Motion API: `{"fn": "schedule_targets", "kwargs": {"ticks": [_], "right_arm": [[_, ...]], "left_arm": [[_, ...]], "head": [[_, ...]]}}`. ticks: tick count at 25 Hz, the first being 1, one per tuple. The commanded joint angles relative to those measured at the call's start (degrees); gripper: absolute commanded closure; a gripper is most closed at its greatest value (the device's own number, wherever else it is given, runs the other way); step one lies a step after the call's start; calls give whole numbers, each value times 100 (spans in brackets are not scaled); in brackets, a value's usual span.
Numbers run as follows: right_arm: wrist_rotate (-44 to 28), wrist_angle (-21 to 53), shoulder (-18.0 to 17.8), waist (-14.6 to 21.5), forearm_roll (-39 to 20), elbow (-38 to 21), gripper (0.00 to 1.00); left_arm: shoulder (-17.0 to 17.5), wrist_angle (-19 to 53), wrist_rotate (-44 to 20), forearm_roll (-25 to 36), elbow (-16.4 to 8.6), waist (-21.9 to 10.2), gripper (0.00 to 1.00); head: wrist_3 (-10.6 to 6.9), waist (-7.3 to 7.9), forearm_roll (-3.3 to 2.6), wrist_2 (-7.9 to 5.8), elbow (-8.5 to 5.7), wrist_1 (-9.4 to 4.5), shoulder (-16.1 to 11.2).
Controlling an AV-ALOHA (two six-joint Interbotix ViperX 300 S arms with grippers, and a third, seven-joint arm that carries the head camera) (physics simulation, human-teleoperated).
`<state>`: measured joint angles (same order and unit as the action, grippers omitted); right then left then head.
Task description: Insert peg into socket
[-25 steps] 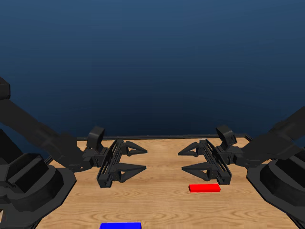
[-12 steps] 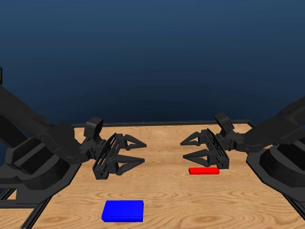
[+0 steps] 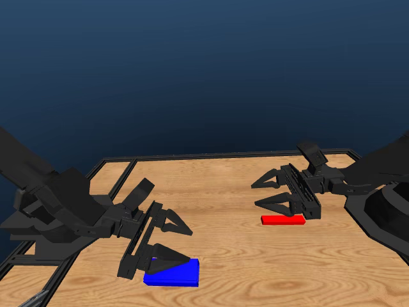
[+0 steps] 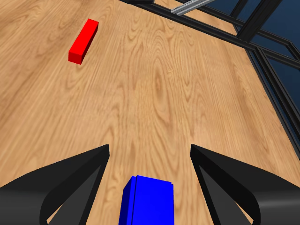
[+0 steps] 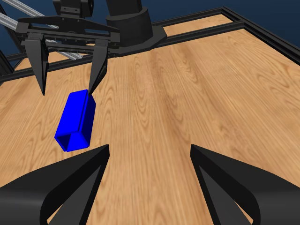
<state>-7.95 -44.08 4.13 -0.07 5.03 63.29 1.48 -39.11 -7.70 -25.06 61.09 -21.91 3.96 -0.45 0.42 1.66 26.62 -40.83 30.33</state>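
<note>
Left hand (image 3: 182, 245) now over socket (image 3: 172, 274)

A bright red peg (image 3: 283, 220) and blue socket (image 3: 172, 274) are lying on a light wood-grain worktop (image 3: 243, 268), beside black pincers.

- Illumination: even and bright across all three views; no single light source is identifiable.
- Shadows: the bench (image 3: 255, 256) shows almost none; the socket (image 3: 172, 274) has a darker shaded side face.
- Glare: none on the matte black arms.
- Focus: sharp throughout; no motion blur, noise, or edge distortion.
- Background: dark blue gradient.
</note>
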Motion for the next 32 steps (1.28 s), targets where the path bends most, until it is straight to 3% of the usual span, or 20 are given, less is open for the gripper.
{"fn": "schedule_targets", "kwargs": {"ticks": [1, 8, 10, 11, 13, 15, 16, 17, 18, 23, 24, 25, 26, 27, 28, 29, 30, 31, 32], "right_arm": [[-23, -66, 12, -2, -2, -63, 0], [-128, -6, -58, -37, 6, -64, 0], [-153, -9, -58, -50, 10, -53, 0], [-193, -43, -56, -69, 15, -19, 0], [-215, -44, -59, -86, 15, -4, 0], [-264, -109, -85, -74, 24, 94, 0], [-297, -113, -90, -82, 42, 125, 0], [-332, -125, -118, -84, 55, 200, 0], [-358, -161, -123, -97, 73, 239, 0], [-551, -459, -262, -46, 146, 545, 0], [-615, -613, -289, -15, 216, 671, 0], [-642, -695, -311, 7, 239, 735, 0], [-640, -740, -303, 41, 258, 795, 0], [-649, -765, -285, 67, 283, 847, 0], [-650, -778, -265, 70, 327, 911, 0], [-663, -777, -278, 127, 333, 953, 0], [-704, -724, -344, 183, 333, 1029, 0], [-740, -731, -379, 223, 330, 1041, 0], [-798, -699, -477, 266, 333, 1098, 0]], "left_arm": [[85, 559, -98, -175, -71, -255, 0], [-218, 1730, -823, -65, -162, -563, 0], [-367, 2038, -1032, 69, -88, -602, 0], [-431, 2169, -1155, 128, -210, -581, 0], [-471, 2287, -1286, 222, -211, -550, 0], [-940, 2940, -1547, 413, -325, -534, 0], [-957, 3006, -1625, 498, -430, -516, 0], [-1051, 2849, -1540, 326, -261, -505, 0], [-1091, 2827, -1356, 372, -410, -534, 0], [-1247, 2026, -705, 210, -276, -478, 0], [-1548, 1242, -581, -169, -285, -566, 0], [-1775, 1068, -637, -236, -166, -703, 0], [-1904, 718, -593, -508, -223, -790, 0], [-1923, 405, -489, -652, -289, -871, 20], [-1975, 360, -387, -798, -161, -907, 100], [-1880, 118, -298, -946, -203, -960, 100], [-1838, 162, -126, -1026, -90, -965, 100], [-1721, 69, -64, -1150, -198, -934, 100], [-1703, 117, 96, -1187, -106, -965, 100]], "head": [[-7, 73, 27, 47, -70, 45, -97], [-169, 202, 61, 93, -120, -2, -257], [-200, 227, 67, 98, -127, -3, -281], [-219, 239, 69, 101, -139, -17, -298], [-229, 244, 70, 100, -144, -20, -308], [-272, 255, 73, 111, -179, -29, -356], [-291, 250, 69, 106, -189, -31, -372], [-310, 241, 65, 99, -197, -47, -382], [-321, 237, 64, 99, -202, -53, -386], [-315, 173, 45, 84, -239, -66, -412], [-305, 121, 36, 95, -252, -90, -411], [-314, 89, 27, 92, -253, -72, -413], [-330, 57, 18, 90, -255, -73, -411], [-348, 29, 9, 85, -257, -72, -411], [-382, -13, -10, 51, -255, -70, -404], [-421, -58, -31, 9, -254, -50, -399], [-452, -105, -51, -22, -254, -35, -393], [-468, -131, -60, -32, -256, -26, -392], [-488, -181, -78, -57, -257, -4, -388]]}}
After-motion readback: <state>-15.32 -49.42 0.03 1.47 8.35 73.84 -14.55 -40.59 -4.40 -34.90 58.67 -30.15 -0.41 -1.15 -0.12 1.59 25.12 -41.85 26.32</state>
